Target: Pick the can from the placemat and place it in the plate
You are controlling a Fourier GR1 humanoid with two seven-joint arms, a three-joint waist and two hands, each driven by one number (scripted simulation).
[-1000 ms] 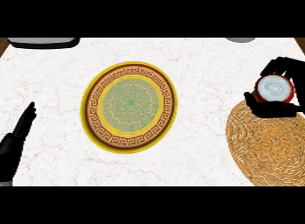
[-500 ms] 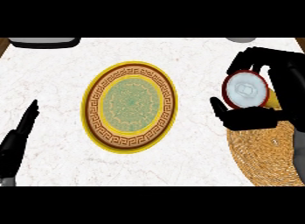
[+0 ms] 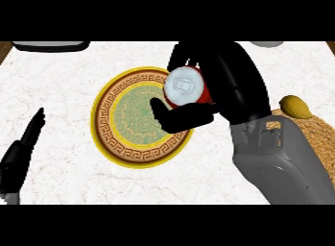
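A red can with a white top is held above the right side of the plate, with my right hand shut on it, fingers curled behind it and thumb under it. The plate is round, with a yellow rim, a brown patterned band and a green centre, and lies mid-counter. The woven round placemat lies at the right, partly hidden by my right forearm. My left hand rests open near the left edge, fingers up.
A yellow lemon-like object sits at the placemat's upper edge. A dark grey object shows at the top left and a pale one at the top right. The marble counter ends at wooden strips on both sides.
My right hand has carried the can leftward from above the placemat to over the plate's right side. The yellow object has come into sight. The left hand has hardly moved.
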